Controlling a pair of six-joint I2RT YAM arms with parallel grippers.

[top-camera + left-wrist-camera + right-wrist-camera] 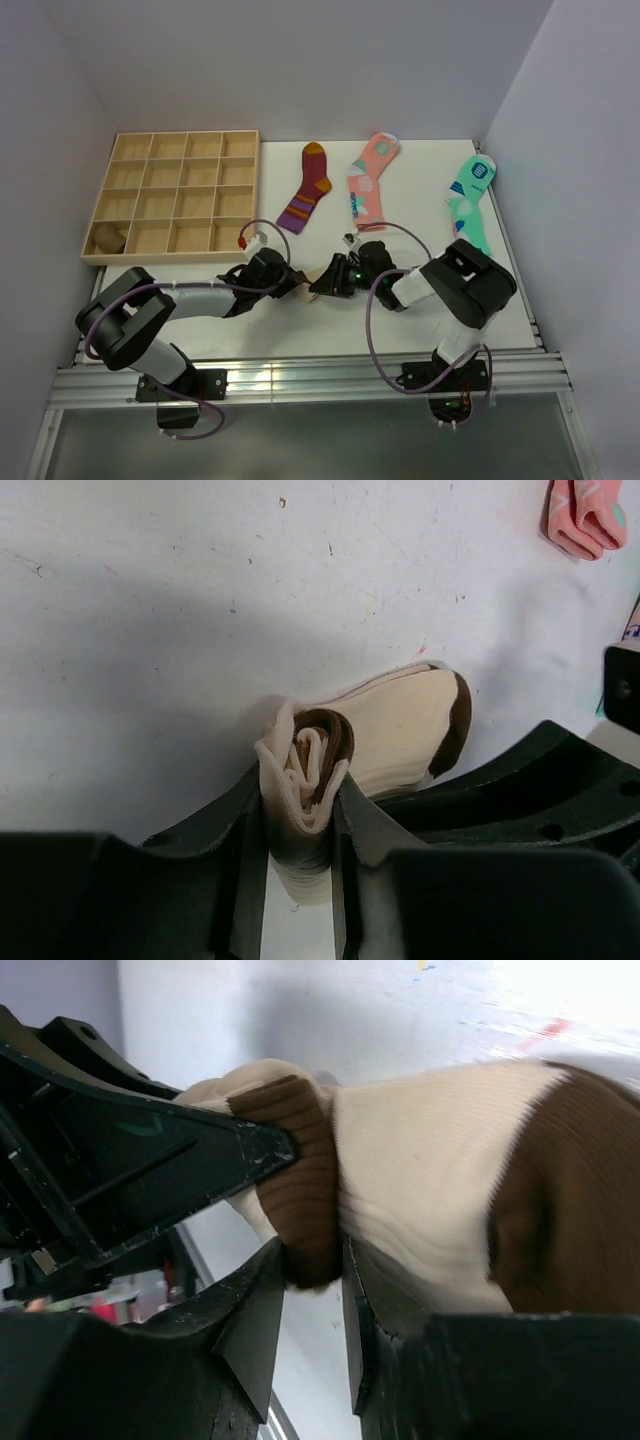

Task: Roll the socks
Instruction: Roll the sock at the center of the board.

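A beige sock [311, 277] with a dark brown toe and band lies mid-table between both grippers. In the left wrist view its rolled end [305, 765] stands squeezed between the fingers of my left gripper [300, 792], which is shut on it. The flat toe part [410, 730] stretches away behind the roll. In the right wrist view my right gripper [313, 1260] has its jaws a little apart, with the brown band [295, 1160] bunched up between them. The two grippers [298, 285] [322, 283] almost touch. A brownish bundle [108, 238] sits in the tray's near-left compartment.
A wooden compartment tray [170, 257] stands at the back left. Beyond the grippers lie a maroon striped sock [307, 190], a pink patterned sock [368, 178] and a mint-green sock [470, 200]. The table's right edge runs close to the green sock.
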